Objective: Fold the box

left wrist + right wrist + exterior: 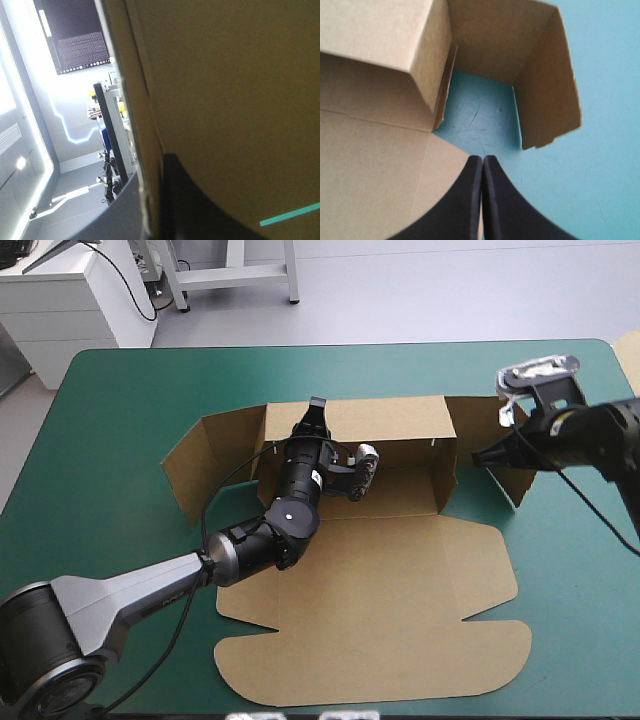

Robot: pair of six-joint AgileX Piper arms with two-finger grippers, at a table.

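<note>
The box (370,600) sits mid-table (120,390), a brown sheet only partly folded up. Its long back wall (390,420) stands upright on the side toward the far edge, and the wide lid panel (380,640) lies flat, reaching toward the near edge.

The left arm comes in from the near left corner across the flat board. The left gripper (317,408) is right at the top edge of the back wall, a little left of its middle. Its own camera shows brown board filling most of the view, with the board's edge running down between the two fingers (200,210), so the gripper is clamped on that wall.

At the left end a side flap (200,465) stands angled outward. At the right end another flap (512,475) stands on the teal-green cover, just beyond the short end wall (445,475).

The right gripper (480,454) comes in from the right, its two black fingers pressed together into a single point and gripping nothing. That point sits at the box's right end, in the gap between the end wall and the outer flap. In the wrist view the tip lies over the line where flat board meets bare cover. Whether it touches the board cannot be told.
</note>
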